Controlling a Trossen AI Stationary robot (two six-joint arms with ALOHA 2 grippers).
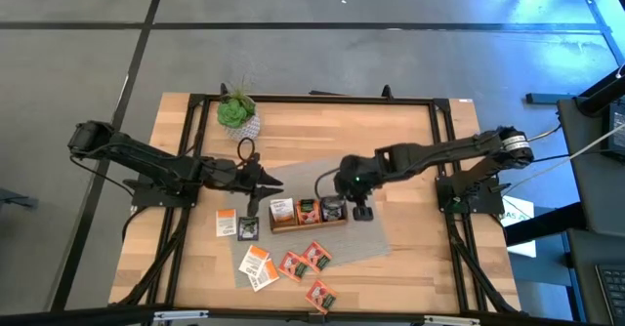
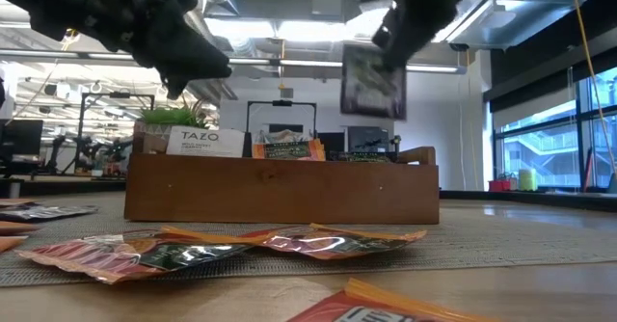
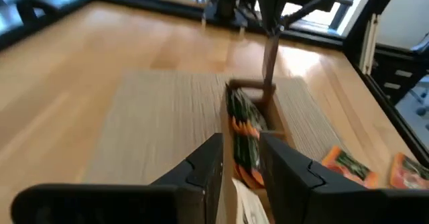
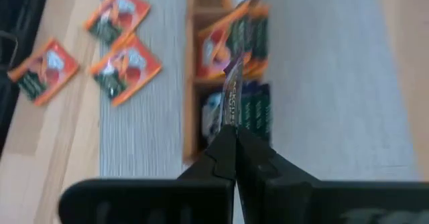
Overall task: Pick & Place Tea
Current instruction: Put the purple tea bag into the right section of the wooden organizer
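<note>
A long wooden tray (image 1: pixel 309 225) stands on a grey mat, with sachets upright in its three compartments. Loose tea sachets lie on the near side of it: red ones (image 1: pixel 305 260), white-and-orange ones (image 1: pixel 256 265) and a dark one (image 1: pixel 248 229). My right gripper (image 1: pixel 342 191) hangs over the tray's right end, shut on a dark sachet (image 2: pixel 372 81). My left gripper (image 1: pixel 276 183) hovers just off the tray's left end, open, with nothing between its fingers (image 3: pixel 201 167). My right gripper pinches the dark sachet by its upper edge (image 4: pixel 230 120) between its two fingers, slanting down from above on the table's right side. The sachet hangs flat below the fingers (image 2: pixel 390 38), upright, clear of the tray's right compartment.
A small green plant in a white pot (image 1: pixel 237 111) stands at the far left of the table. The grey mat (image 1: pixel 371 238) has bare room right of the tray. The black frame rails (image 1: pixel 444 170) run along the table's sides.
</note>
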